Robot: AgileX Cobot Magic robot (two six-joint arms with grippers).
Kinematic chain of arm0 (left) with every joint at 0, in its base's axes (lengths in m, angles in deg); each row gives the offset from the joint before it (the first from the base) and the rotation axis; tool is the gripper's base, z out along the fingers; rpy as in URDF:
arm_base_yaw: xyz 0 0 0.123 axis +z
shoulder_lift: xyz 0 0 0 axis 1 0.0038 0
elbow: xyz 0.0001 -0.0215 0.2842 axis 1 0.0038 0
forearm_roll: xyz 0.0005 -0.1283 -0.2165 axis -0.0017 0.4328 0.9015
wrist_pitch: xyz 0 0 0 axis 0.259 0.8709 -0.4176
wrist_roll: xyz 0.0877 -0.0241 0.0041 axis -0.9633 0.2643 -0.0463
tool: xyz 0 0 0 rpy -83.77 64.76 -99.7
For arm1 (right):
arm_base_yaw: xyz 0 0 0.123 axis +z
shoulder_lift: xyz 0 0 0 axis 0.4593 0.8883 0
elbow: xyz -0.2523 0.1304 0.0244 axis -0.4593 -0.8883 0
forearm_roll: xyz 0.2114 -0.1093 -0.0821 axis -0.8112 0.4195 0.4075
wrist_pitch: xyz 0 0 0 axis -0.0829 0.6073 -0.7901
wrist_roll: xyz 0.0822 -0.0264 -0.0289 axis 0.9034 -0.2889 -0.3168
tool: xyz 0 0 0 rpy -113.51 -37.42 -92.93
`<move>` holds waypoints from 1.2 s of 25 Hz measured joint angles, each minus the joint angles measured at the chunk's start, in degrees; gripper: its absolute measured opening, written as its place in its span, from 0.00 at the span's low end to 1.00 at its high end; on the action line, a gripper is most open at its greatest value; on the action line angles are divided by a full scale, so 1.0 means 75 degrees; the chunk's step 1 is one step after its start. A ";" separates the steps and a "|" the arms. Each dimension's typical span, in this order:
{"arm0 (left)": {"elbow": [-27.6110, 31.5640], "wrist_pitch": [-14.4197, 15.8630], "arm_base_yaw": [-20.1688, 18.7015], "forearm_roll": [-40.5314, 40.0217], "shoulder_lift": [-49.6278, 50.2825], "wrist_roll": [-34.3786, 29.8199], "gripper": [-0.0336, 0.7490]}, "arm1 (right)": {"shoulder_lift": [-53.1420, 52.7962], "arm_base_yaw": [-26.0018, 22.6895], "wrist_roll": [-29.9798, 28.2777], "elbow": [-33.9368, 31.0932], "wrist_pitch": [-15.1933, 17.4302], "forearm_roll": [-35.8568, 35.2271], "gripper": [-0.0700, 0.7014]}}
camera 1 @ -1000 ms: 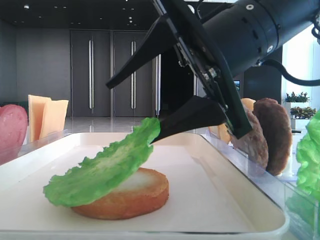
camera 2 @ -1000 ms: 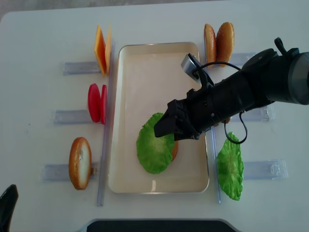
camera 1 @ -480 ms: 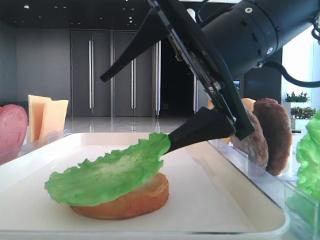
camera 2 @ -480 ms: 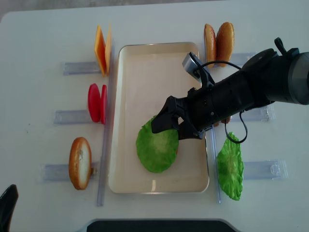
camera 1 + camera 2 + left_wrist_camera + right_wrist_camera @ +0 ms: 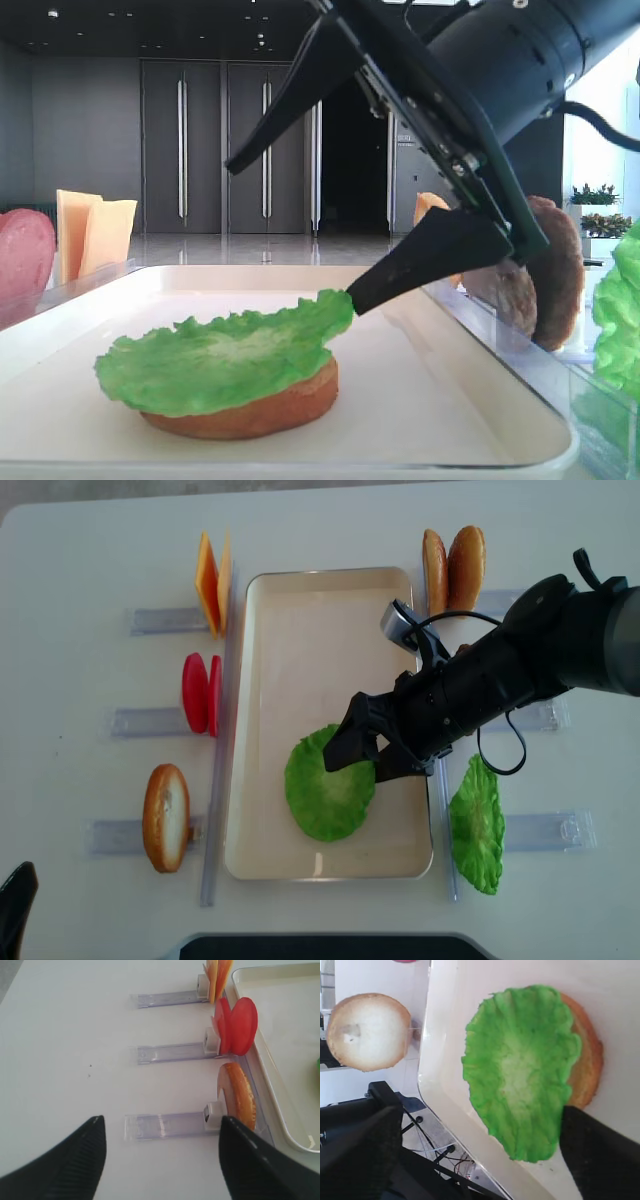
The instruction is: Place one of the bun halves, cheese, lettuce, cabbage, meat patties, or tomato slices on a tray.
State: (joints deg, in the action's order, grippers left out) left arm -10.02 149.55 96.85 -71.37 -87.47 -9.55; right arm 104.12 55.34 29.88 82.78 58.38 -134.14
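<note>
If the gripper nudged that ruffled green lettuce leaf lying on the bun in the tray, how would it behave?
The thin, ruffled green lettuce leaf drapes over the round golden-brown bun half with its edges overhanging, so it is probably floppy and light. Lying loose on top, it would likely slide off under a sideways nudge rather than move the bun.

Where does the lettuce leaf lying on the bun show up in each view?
Low exterior view: lettuce lower left of centre, on the bun.
Right wrist: centre, filling much of the frame.
Left wrist: only a green sliver at the right edge.
Overhead view: lower middle of the tray.
Shared landmark: the tray.
</note>
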 joint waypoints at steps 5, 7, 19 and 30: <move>0.0000 0.0000 0.0000 0.0000 0.0000 0.0000 0.73 | -0.0551 0.0000 0.0418 0.0183 -0.0140 0.0559 0.87; 0.0000 0.0000 0.0000 0.0000 0.0000 0.0000 0.73 | -0.0703 0.0000 0.0733 0.0315 -0.0140 0.0856 0.87; 0.0000 0.0000 0.0000 0.0000 0.0000 0.0000 0.73 | -0.1380 0.0000 0.3824 0.2094 0.1014 0.4671 0.87; 0.0000 0.0000 0.0000 0.0000 0.0000 0.0000 0.73 | -0.1380 0.0000 0.6406 0.4384 0.2501 0.9243 0.87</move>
State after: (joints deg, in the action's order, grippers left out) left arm -10.02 149.55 96.85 -71.37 -87.47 -9.55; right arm 93.76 55.34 77.92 115.66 77.14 -64.82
